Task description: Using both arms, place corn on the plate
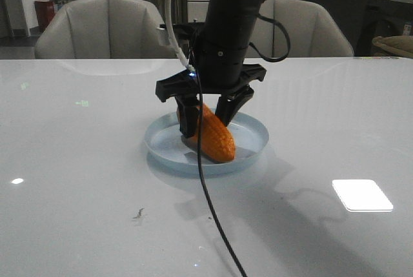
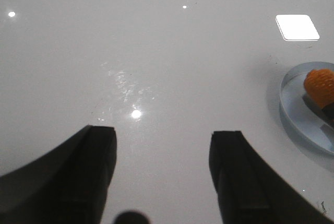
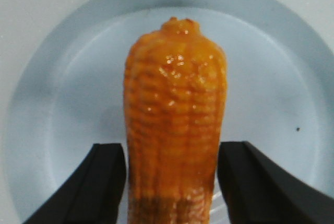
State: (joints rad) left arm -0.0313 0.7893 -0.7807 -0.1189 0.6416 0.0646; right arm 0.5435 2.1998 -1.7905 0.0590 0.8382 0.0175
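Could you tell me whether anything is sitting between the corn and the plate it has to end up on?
Nothing visible does. The corn already lies inside the plate, with the right gripper open on either side of it. The left gripper is open over bare table, away from the plate.

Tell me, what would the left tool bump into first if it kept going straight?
Probably just the bare table. The left tool is open and empty, and the plate with the corn sits off to one side.

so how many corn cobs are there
1. The corn lies on the plate, between the open fingers of the right hand. None elsewhere in view.
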